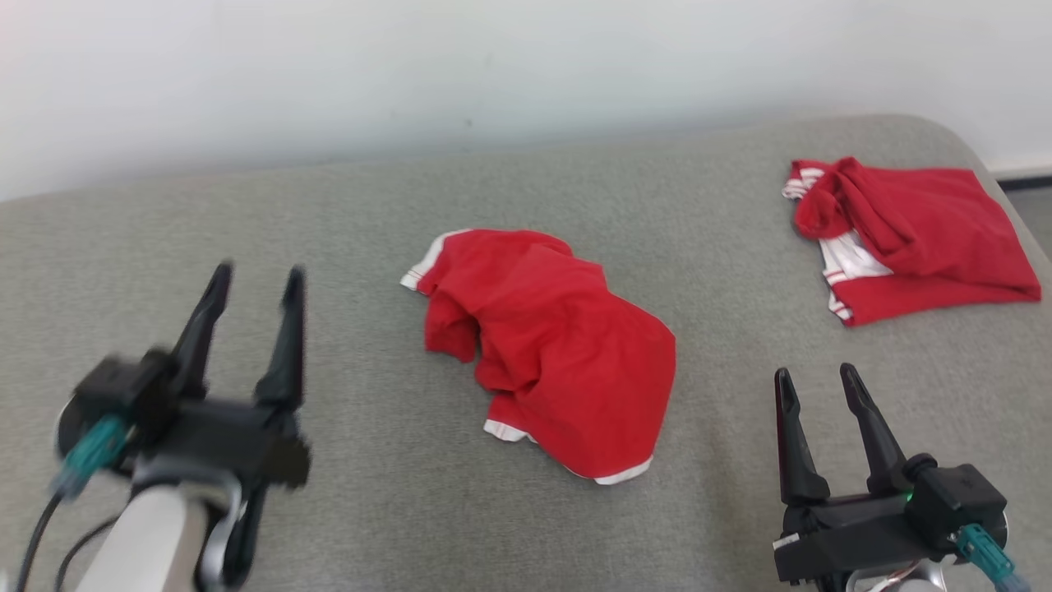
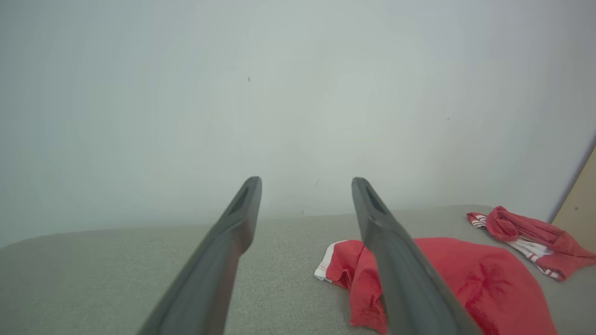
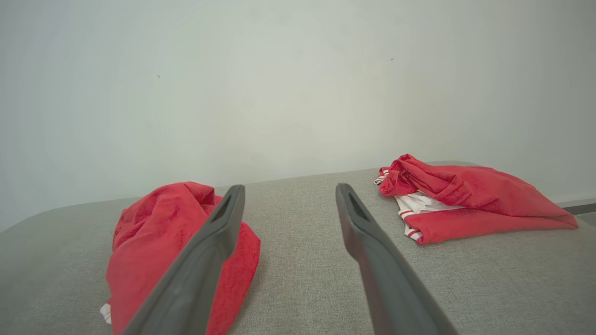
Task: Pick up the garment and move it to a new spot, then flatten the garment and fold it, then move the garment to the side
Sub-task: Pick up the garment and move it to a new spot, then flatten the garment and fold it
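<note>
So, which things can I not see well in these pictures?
- Head view: the left jaws, standing open, are blurred.
- Left wrist view: one dark finger covers part of the middle garment.
- Right wrist view: a finger hides part of it too.
- All views: crumpling hides what kind of clothing the middle garment and the far garment are.

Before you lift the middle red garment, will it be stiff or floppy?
Probably floppy: the middle red garment lies in soft folds on the grey upholstered surface, so it should drape. Likely light: the cloth looks thin. Pushed, it may bunch up.
</note>
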Available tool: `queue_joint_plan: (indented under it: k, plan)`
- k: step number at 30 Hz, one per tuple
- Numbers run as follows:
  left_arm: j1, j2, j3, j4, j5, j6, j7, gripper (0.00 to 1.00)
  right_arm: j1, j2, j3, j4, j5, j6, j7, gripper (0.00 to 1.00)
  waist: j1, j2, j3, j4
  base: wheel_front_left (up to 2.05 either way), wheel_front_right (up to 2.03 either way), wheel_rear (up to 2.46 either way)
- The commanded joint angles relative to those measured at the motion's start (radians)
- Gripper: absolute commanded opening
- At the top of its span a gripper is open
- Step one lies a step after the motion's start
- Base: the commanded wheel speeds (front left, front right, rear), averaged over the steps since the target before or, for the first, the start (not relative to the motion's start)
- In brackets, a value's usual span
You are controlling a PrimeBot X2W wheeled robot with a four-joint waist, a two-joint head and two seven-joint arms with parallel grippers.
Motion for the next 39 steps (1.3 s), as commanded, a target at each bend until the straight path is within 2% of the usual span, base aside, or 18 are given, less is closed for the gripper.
queue_joint_plan:
  k: [1,7,14,16,27,39]
  plan:
    - [0.064,0.012,0.032,-0.039,0.019,0.012,-0.002,1.0,0.02,0.001,-0.002,-0.004,-0.007,-0.003,-0.005,1.0,0.0001,0.0001,-0.041,0.042,0.0,0.0,0.0]
    - [0.24,0.015,0.171,-0.158,0.056,0.027,-0.001,1.0,0.043,0.0,-0.001,-0.011,-0.014,-0.003,-0.005,1.0,0.0001,0.0001,-0.069,0.075,0.0,0.0,0.0]
    - [0.412,-0.035,0.26,-0.222,0.107,-0.016,-0.001,1.0,0.069,0.001,0.001,-0.014,-0.019,-0.003,-0.005,1.0,0.0001,0.0001,-0.097,0.097,0.0,0.0,0.0]
    - [0.455,-0.066,0.286,-0.226,0.117,-0.032,-0.001,1.0,0.084,0.001,0.002,-0.013,-0.022,-0.003,-0.005,1.0,0.0001,0.0001,-0.108,0.104,0.0,0.0,0.0]
    - [0.51,-0.146,0.354,-0.21,0.174,-0.08,-0.001,1.0,0.139,0.001,0.003,-0.015,-0.03,-0.003,-0.005,1.0,0.0001,0.0001,-0.119,0.108,0.0,0.0,0.0]
    - [0.507,-0.187,0.399,-0.193,0.224,-0.117,-0.001,1.0,0.142,0.001,0.0,-0.01,-0.021,-0.003,-0.005,1.0,0.0001,0.0001,-0.117,0.103,0.0,0.0,0.0]
